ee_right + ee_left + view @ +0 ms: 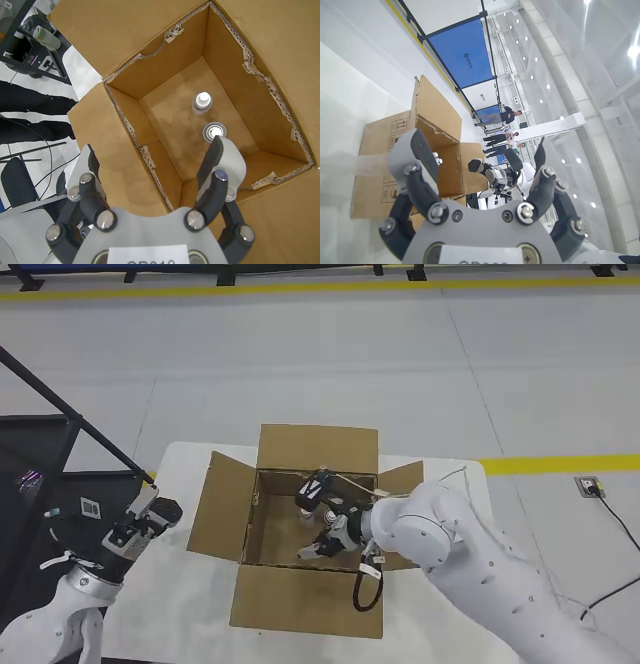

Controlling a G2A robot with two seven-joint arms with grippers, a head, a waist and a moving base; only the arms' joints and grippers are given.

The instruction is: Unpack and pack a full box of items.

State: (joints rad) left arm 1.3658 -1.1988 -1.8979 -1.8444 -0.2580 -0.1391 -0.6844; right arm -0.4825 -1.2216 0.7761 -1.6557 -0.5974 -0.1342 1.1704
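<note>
A: Right gripper (154, 147) first. Its fingers are spread wide with nothing between them, and it hangs over the open box (162, 72).

B: What's inside?

A: A bottle (202, 103) with a white cap and a can (214, 131). Both stand upright on the box floor, just beside each other.

B: How would they handle?

A: My guess is that the bottle is clear plastic — light, a bit slick, likely to give under a hard squeeze. I'd close across its body just under the cap. The can looks like stiff metal and is round, so a loose pinch could let it slip; take it square across its side. They stand so close together that a nudge to one may tip the other.

B: And the left gripper (480, 140)?

A: Wide open too and holding nothing — it sits left of the box, above the table (180, 464).
</note>
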